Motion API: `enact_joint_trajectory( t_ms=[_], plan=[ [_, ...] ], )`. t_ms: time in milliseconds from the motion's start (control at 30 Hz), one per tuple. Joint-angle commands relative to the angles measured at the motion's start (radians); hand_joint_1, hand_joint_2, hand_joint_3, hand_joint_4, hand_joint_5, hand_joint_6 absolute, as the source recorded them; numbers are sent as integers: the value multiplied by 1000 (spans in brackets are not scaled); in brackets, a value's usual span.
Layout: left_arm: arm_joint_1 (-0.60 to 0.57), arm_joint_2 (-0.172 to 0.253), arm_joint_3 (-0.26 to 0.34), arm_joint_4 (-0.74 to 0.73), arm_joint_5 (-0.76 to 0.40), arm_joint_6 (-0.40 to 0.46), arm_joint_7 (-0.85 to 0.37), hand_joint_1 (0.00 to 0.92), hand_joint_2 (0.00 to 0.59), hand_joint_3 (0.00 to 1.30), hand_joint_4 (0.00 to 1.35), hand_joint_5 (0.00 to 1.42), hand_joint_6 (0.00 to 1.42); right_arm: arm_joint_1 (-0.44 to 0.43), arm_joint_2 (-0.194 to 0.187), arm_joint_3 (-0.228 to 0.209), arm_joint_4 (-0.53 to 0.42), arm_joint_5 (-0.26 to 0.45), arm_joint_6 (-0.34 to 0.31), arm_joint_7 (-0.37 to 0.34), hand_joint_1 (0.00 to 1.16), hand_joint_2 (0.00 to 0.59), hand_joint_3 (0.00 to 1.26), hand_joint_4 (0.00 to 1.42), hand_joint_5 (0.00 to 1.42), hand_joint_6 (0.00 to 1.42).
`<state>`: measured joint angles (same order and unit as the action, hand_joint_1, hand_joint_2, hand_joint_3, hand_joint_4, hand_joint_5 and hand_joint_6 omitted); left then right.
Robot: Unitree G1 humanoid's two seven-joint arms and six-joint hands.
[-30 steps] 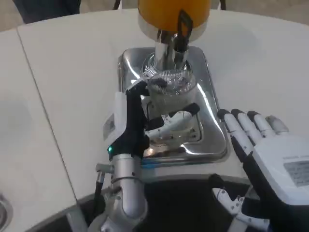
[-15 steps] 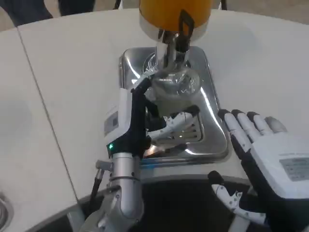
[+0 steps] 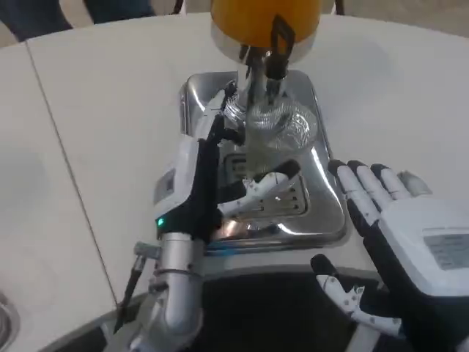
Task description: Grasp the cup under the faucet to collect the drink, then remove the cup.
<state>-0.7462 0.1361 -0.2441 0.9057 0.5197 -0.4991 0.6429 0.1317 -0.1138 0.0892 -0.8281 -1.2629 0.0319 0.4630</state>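
A clear plastic cup (image 3: 277, 128) sits right below the dispenser's black faucet (image 3: 277, 45), over the back of the chrome drip tray (image 3: 326, 176). My left hand (image 3: 205, 180) is opening to let go of the cup at its left side, fingers at the rim and thumb stretched out on its near side. The cup stands upright on the tray grate. I cannot tell whether there is any drink in it. Right of the tray, my right hand (image 3: 410, 238) hovers open with fingers spread, apart from the cup.
The orange drink tank (image 3: 264, 18) stands on its chrome column at the back of the tray. White table surface lies to the left and right. A seam (image 3: 69, 176) runs down the table on the left.
My left hand has started opening to let go of the cup beneath the faucet. The right hand has barely shifted.
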Motion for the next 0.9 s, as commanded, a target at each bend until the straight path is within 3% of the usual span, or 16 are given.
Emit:
enact_joint_trajectory(
  t_ms=[33, 167, 267, 400, 467, 567, 600, 767, 900],
  plan=[
    [95, 67, 37, -107, -27, 17, -55, 498, 58, 79, 0, 322, 319, 12, 0, -10, -39, 42, 7, 0, 386, 462, 0, 0, 0, 0],
    [188, 164, 81, -252, -21, 35, -102, 499, 58, 23, 0, 272, 276, 17, 23, -10, -50, 69, 16, -24, 386, 462, 0, 0, 0, 0],
    [271, 234, 116, -389, -12, 74, -143, 506, 65, 0, 0, 236, 260, 9, 16, -10, -28, 91, 7, -40, 384, 464, 0, 0, 0, 0],
    [367, 286, 165, -538, -27, 118, -207, 474, 71, 0, 0, 198, 228, -16, 19, 5, -2, 123, 1, -70, 378, 467, 0, 0, 0, 0],
    [422, 315, 188, -615, -21, 143, -238, 414, 81, 0, 0, 164, 197, -36, 50, 8, 9, 157, 30, -81, 376, 468, 0, 0, 0, 0],
    [499, 338, 223, -724, -13, 190, -276, 51, 113, 0, 0, 134, 173, -48, 91, 7, 26, 192, 64, -112, 376, 469, 0, 0, 0, 0],
    [533, 347, 233, -772, 7, 206, -279, 10, 119, 0, 0, 135, 172, -51, 94, 8, 34, 194, 66, -124, 377, 470, 0, 0, 0, 0],
    [711, 380, 285, -998, 161, 235, -249, 0, 117, 0, 0, 161, 198, -113, 92, 1, 108, 237, 69, -194, 381, 475, 0, 0, 0, 0],
    [834, 357, 311, -1134, 222, 294, -283, 0, 125, 0, 0, 172, 193, -182, 112, 6, 128, 289, 100, -200, 382, 490, 0, 0, 0, 1]
  ],
)
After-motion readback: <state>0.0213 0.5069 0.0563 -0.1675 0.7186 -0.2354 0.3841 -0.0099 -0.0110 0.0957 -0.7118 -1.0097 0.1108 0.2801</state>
